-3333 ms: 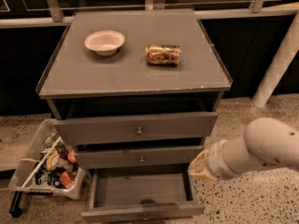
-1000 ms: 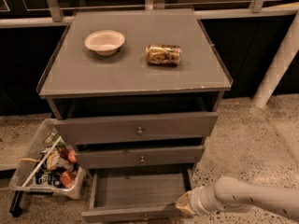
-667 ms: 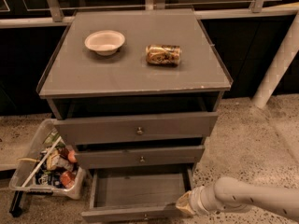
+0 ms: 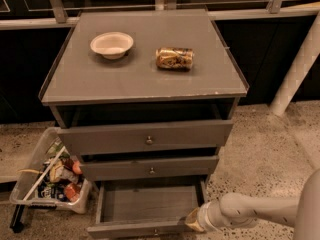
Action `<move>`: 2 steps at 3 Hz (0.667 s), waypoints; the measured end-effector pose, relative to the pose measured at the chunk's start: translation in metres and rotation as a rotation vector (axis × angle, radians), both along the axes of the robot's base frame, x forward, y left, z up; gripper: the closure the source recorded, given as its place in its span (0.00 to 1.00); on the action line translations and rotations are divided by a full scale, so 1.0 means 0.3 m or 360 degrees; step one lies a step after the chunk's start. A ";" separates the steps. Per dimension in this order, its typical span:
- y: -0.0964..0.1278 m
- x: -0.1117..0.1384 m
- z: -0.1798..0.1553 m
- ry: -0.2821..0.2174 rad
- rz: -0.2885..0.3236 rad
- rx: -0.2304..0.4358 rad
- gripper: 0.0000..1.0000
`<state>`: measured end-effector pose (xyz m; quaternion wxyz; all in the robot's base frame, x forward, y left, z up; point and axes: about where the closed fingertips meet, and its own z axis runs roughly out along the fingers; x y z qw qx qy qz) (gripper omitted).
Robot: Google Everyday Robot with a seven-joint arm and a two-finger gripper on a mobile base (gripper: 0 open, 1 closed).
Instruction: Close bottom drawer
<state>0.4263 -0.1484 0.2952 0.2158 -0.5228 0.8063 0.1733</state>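
Observation:
The bottom drawer point(image 4: 150, 204) of the grey cabinet is pulled far out, its flat grey tray open to view and bare. Its thin low front point(image 4: 135, 229) runs along the bottom edge of the view, with a small knob near the middle. My gripper point(image 4: 192, 220) comes in from the lower right on a white arm and sits at the right end of the drawer front, touching or almost touching it. The middle drawer point(image 4: 150, 167) and top drawer point(image 4: 145, 137) stand slightly out above it.
A white bowl point(image 4: 112, 44) and a gold can on its side point(image 4: 174, 58) lie on the cabinet top. A clear bin of snack packets point(image 4: 47, 176) stands on the floor left of the cabinet. A white post point(image 4: 295, 69) slants at the right.
My arm dropped from beside the middle drawer down to the bottom drawer's right front corner. Over the last second it has shifted slightly there; the drawer has not visibly moved.

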 end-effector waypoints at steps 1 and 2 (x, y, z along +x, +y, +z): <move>-0.015 0.016 -0.131 -0.0015 -0.0002 -0.0011 1.00; -0.027 0.010 -0.248 -0.0023 0.0040 0.0039 1.00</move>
